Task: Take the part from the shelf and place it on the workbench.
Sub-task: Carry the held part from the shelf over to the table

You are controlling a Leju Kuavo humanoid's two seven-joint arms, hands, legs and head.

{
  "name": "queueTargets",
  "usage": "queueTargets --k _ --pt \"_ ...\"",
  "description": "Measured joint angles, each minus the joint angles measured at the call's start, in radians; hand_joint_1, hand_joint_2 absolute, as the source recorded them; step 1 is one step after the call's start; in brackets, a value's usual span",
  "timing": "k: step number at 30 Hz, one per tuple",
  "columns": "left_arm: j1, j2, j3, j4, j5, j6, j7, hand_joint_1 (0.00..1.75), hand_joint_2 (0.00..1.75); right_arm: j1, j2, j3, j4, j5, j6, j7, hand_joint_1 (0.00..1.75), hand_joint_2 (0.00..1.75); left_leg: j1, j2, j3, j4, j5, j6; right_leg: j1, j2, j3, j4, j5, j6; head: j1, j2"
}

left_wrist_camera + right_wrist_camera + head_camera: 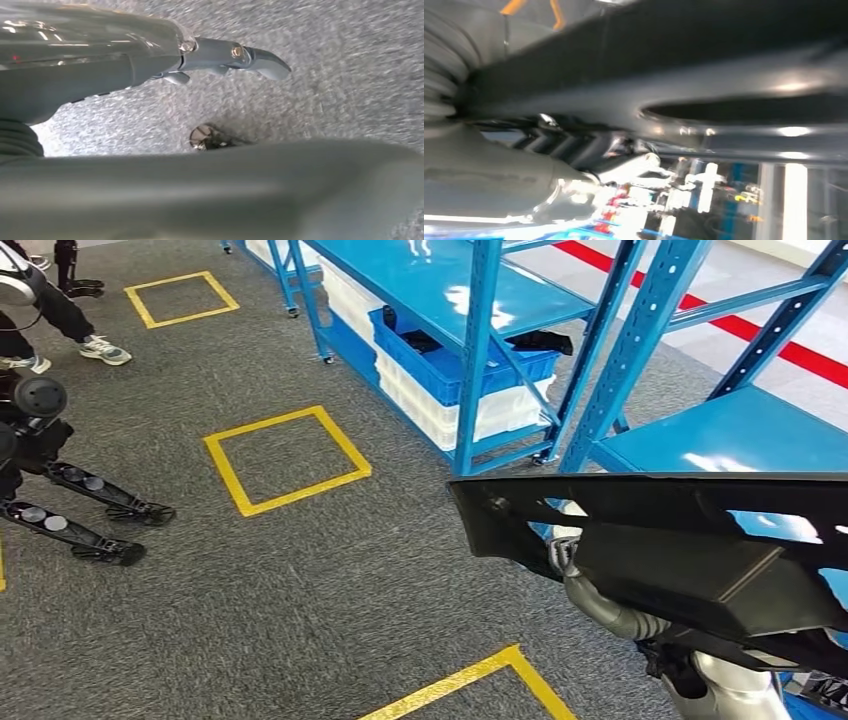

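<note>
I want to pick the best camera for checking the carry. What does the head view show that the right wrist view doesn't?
Head view alone: the blue shelf with its bins, yellow floor squares, a person's shoe.
Right wrist view alone: a blurred close-up of the right hand against the part's underside.
Both: the black part, held by the right hand.
</note>
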Motion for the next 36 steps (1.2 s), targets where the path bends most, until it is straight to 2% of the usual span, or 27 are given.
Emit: queueTargets --k 1,3,5,6,7,8,10,12,13,14,15,17,18,19,20,21,22,23,24,25,26,28,30,31,32,34,36 --pt "0.000 0.000 0.000 0.000 0.000 -0.001 -0.002 0.00 1.75 -0.003 0.000 0.000 -0.001 0.000 0.000 0.000 1.75 1.75 -0.001 0.019 -0.008 0.017 -0.011 -0.005 -0.001 -0.014 0.004 -0.002 0.000 -0.005 0.000 0.000" --pt "-0.005 -0.002 0.000 0.000 0.002 -0.002 -0.007 0.00 1.75 -0.006 0.000 0.000 -0.002 0.000 0.000 -0.001 1.75 1.75 -0.001 0.079 -0.052 0.108 -0.056 -0.015 -0.001 -0.045 0.012 -0.004 -0.004 -0.014 -0.001 0.000" --pt "-0.009 -0.001 0.000 0.000 0.006 -0.001 -0.014 0.00 1.75 -0.009 0.001 0.000 -0.002 0.000 0.000 -0.002 1.75 1.75 0.004 0.107 -0.117 0.230 -0.101 -0.024 0.000 -0.076 0.017 -0.004 -0.010 -0.017 -0.001 0.000" --pt "-0.008 -0.001 0.000 0.000 0.008 0.000 -0.017 0.00 1.75 -0.012 0.002 0.001 -0.002 0.000 0.000 -0.002 1.75 1.75 0.007 0.112 -0.135 0.261 -0.103 -0.026 0.000 -0.091 0.020 -0.004 -0.014 -0.017 -0.001 0.000" --pt "-0.006 0.000 0.000 0.000 0.010 0.003 -0.020 0.00 1.75 -0.014 0.004 0.002 -0.002 0.000 0.000 -0.003 1.75 1.75 0.008 0.115 -0.134 0.255 -0.087 -0.027 0.000 -0.105 0.024 -0.004 -0.018 -0.016 -0.001 0.000" --pt "-0.005 0.003 0.000 0.000 0.012 0.006 -0.021 0.00 1.75 -0.017 0.007 0.003 -0.002 0.000 0.000 -0.004 1.75 1.75 0.009 0.122 -0.114 0.212 -0.057 -0.026 0.000 -0.118 0.030 -0.004 -0.022 -0.014 -0.001 0.000" --pt "-0.006 0.011 0.000 0.000 0.017 0.012 -0.024 0.00 1.75 -0.024 0.012 0.007 -0.002 -0.001 0.001 -0.006 1.75 1.75 0.002 0.160 -0.051 0.084 0.005 -0.018 0.002 -0.143 0.042 -0.004 -0.032 -0.008 -0.001 0.000" --pt "-0.011 0.020 0.002 0.000 0.024 0.014 -0.026 0.00 1.75 -0.029 0.016 0.010 -0.001 0.000 0.002 -0.010 1.75 1.75 -0.010 0.194 -0.019 0.015 0.020 -0.008 0.005 -0.163 0.048 -0.006 -0.040 0.001 -0.001 0.000" --pt "-0.011 0.024 0.003 0.000 0.027 0.014 -0.027 0.00 1.75 -0.030 0.017 0.013 0.000 0.002 0.002 -0.013 1.75 1.75 -0.016 0.194 -0.019 0.011 0.015 -0.004 0.007 -0.174 0.051 -0.009 -0.042 0.007 -0.001 0.000" --pt "-0.010 0.028 0.004 0.000 0.029 0.013 -0.030 0.00 1.75 -0.030 0.018 0.015 0.000 0.004 0.002 -0.016 1.75 1.75 -0.016 0.185 -0.019 0.008 0.015 0.002 0.006 -0.185 0.056 -0.013 -0.044 0.012 -0.001 0.000" --pt "-0.006 0.031 0.006 0.000 0.031 0.012 -0.032 0.00 1.75 -0.031 0.019 0.018 0.001 0.006 0.002 -0.019 1.75 1.75 -0.015 0.174 -0.017 0.002 0.016 0.007 0.005 -0.179 0.061 -0.013 -0.049 0.017 -0.001 0.000" --pt "-0.004 0.035 0.008 0.000 0.033 0.010 -0.035 0.00 1.75 -0.028 0.019 0.021 0.001 0.011 0.001 -0.024 1.75 1.75 -0.010 0.153 -0.008 -0.009 0.019 0.019 0.003 -0.128 0.051 0.025 -0.078 0.020 -0.001 0.000" --pt "-0.006 0.036 0.009 0.000 0.034 0.009 -0.036 0.00 1.75 -0.024 0.018 0.021 0.002 0.013 -0.001 -0.026 1.75 1.75 -0.007 0.142 -0.004 -0.012 0.019 0.023 0.003 -0.094 0.027 0.075 -0.105 0.019 0.000 0.000" --pt "-0.008 0.037 0.009 0.000 0.034 0.008 -0.036 0.00 1.75 -0.018 0.018 0.021 0.004 0.016 -0.002 -0.030 1.75 1.75 -0.007 0.130 -0.002 -0.013 0.018 0.027 0.004 -0.073 -0.007 0.139 -0.132 0.017 0.000 0.000" --pt "-0.011 0.038 0.009 0.000 0.034 0.007 -0.036 0.00 1.75 -0.012 0.017 0.022 0.005 0.018 -0.003 -0.032 1.75 1.75 -0.008 0.116 0.000 -0.013 0.017 0.030 0.004 -0.063 -0.044 0.201 -0.151 0.016 0.001 0.000" --pt "-0.011 0.038 0.010 0.000 0.033 0.007 -0.036 0.00 1.75 -0.006 0.017 0.022 0.007 0.019 -0.004 -0.035 1.75 1.75 -0.009 0.101 0.002 -0.012 0.015 0.031 0.005 -0.060 -0.073 0.241 -0.155 0.016 0.001 0.000" --pt "-0.011 0.038 0.010 0.000 0.033 0.007 -0.035 0.00 1.75 -0.002 0.017 0.022 0.008 0.020 -0.005 -0.037 1.75 1.75 -0.010 0.086 0.004 -0.012 0.014 0.031 0.006 -0.058 -0.087 0.247 -0.138 0.015 0.001 0.000" --pt "-0.010 0.038 0.010 0.000 0.032 0.007 -0.034 0.00 1.75 0.001 0.017 0.023 0.008 0.020 -0.006 -0.037 1.75 1.75 -0.010 0.071 0.008 -0.012 0.012 0.030 0.006 -0.054 -0.082 0.215 -0.102 0.014 0.001 0.000" --pt "-0.009 0.038 0.010 0.000 0.031 0.007 -0.034 0.00 1.75 0.003 0.017 0.023 0.008 0.021 -0.007 -0.037 1.75 1.75 -0.010 0.056 0.012 -0.011 0.010 0.028 0.006 -0.043 -0.063 0.154 -0.057 0.013 0.001 0.000" --pt "-0.009 0.038 0.010 0.000 0.031 0.007 -0.033 0.00 1.75 0.003 0.016 0.023 0.008 0.022 -0.008 -0.037 1.75 1.75 -0.011 0.042 0.014 -0.009 0.007 0.025 0.005 -0.020 -0.042 0.093 -0.023 0.011 0.001 0.000" --pt "-0.010 0.039 0.010 0.000 0.030 0.008 -0.031 0.00 1.75 0.004 0.016 0.023 0.008 0.024 -0.009 -0.037 1.75 1.75 -0.010 0.028 0.013 -0.007 0.005 0.021 0.003 0.003 -0.023 0.043 -0.001 0.010 0.001 0.000" --pt "-0.011 0.040 0.010 0.000 0.031 0.009 -0.029 0.00 1.75 0.007 0.014 0.024 0.007 0.029 -0.010 -0.037 1.75 1.75 -0.005 0.004 0.008 -0.004 0.004 0.012 0.005 0.028 -0.008 0.004 0.003 0.005 0.000 0.000" --pt "-0.007 0.041 0.010 0.000 0.032 0.010 -0.026 0.00 1.75 0.006 0.013 0.025 0.005 0.033 -0.011 -0.037 1.75 1.75 0.001 -0.012 0.004 -0.005 0.004 0.002 0.007 0.008 -0.002 -0.002 0.003 -0.004 0.000 0.000" --pt "-0.005 0.041 0.011 0.000 0.032 0.010 -0.025 0.00 1.75 0.006 0.013 0.025 0.004 0.033 -0.012 -0.037 1.75 1.75 0.000 0.002 0.001 0.003 -0.002 -0.003 0.007 -0.005 0.002 -0.005 0.003 -0.011 0.000 0.000" --pt "-0.005 0.041 0.011 0.000 0.032 0.010 -0.023 0.00 1.75 0.006 0.013 0.025 0.002 0.032 -0.012 -0.037 1.75 1.75 0.000 0.026 -0.011 0.027 -0.016 -0.008 0.006 -0.019 0.006 -0.008 0.003 -0.017 -0.001 0.000" --pt "-0.008 0.040 0.011 0.000 0.032 0.011 -0.022 0.00 1.75 0.008 0.012 0.025 -0.001 0.032 -0.012 -0.037 1.75 1.75 0.000 0.087 -0.061 0.129 -0.066 -0.019 0.006 -0.050 0.014 -0.011 -0.002 -0.026 -0.002 0.000" --pt "-0.009 0.040 0.011 0.000 0.032 0.011 -0.021 0.00 1.75 0.012 0.012 0.026 -0.002 0.031 -0.012 -0.037 1.75 1.75 0.006 0.108 -0.122 0.241 -0.103 -0.027 0.008 -0.081 0.020 -0.011 -0.009 -0.028 -0.002 0.000"
